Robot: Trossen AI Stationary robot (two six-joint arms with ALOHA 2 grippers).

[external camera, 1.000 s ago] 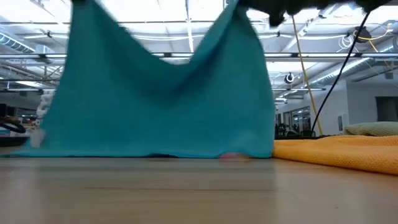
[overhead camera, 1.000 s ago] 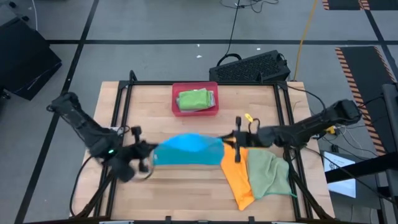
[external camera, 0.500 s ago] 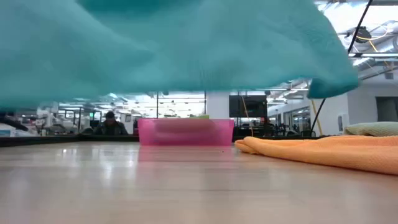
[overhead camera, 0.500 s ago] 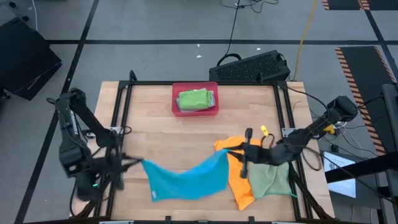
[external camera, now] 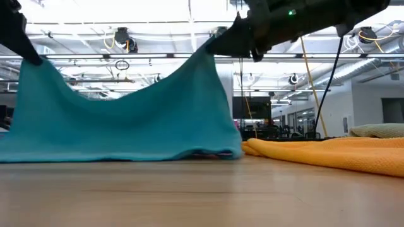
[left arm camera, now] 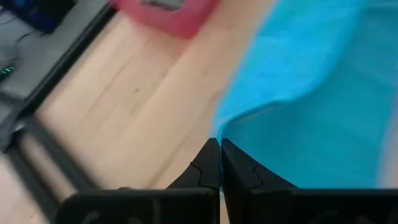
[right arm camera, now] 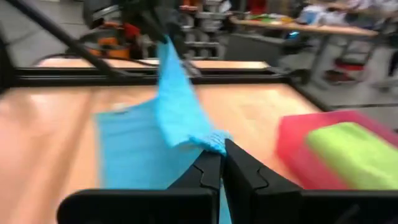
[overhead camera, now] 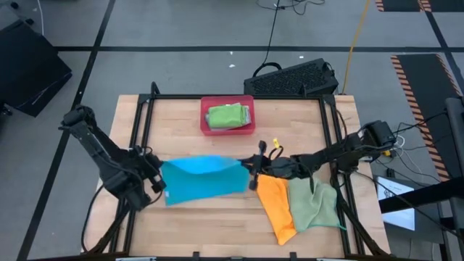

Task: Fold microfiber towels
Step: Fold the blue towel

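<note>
The left tool is pinched tight on one top corner of the soft bright blue cloth. The right tool is pinched tight on the other top corner. Each wrist view shows two dark fingers pressed together with blue cloth caught between them.

The blue cloth hangs between the two tools like a little hammock. Its top edge sags in the middle. In the low view its bottom edge touches the wooden desk. It sits at the middle of the desk, a bit to the left.

I think this is the spreading step. The cloth is held up by two corners and is not folded yet. Next, the tools probably need to lay it down flat and smooth. Both should go down together so the cloth does not bunch up. Then one edge can be brought over to meet the other.

A soft orange cloth lies on the desk just beside the blue one, on the right. A pale green cloth lies next to it, partly on top of it. They look loose and not folded.

At the back of the desk is a hard pink-red tray. Inside it lies one bright green cloth, folded up small. That one looks done.
</note>
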